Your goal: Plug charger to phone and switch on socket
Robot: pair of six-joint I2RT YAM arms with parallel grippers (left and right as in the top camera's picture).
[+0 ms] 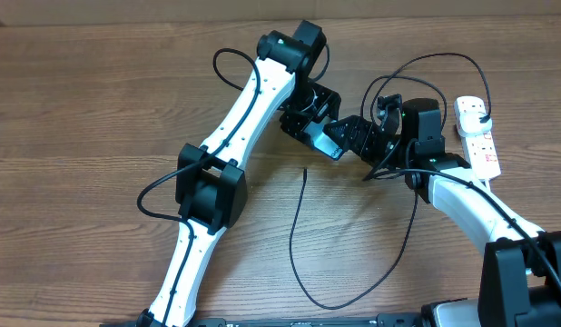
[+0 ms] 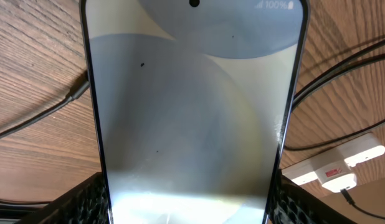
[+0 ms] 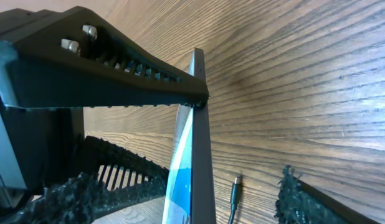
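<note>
Slim rectangular phone (image 2: pixel 192 112), pale glowing screen: centre of wooden surface (image 1: pixel 99 109), clamped in left tool (image 1: pixel 319 132). Right tool (image 3: pixel 195 196) wide open, empty. Plugging step; next likely needs grasping thin black charger tip (image 3: pixel 235 185) nearby.

The phone (image 2: pixel 192 112) shows what looks like "100%" — small, at its screen's edge.

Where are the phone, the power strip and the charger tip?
phone (image 2: pixel 192 112), left wrist view, middle of the screen.
power strip (image 1: pixel 481 138), overhead view, white body.
charger tip (image 3: pixel 236 183), right wrist view, connector end.
</note>
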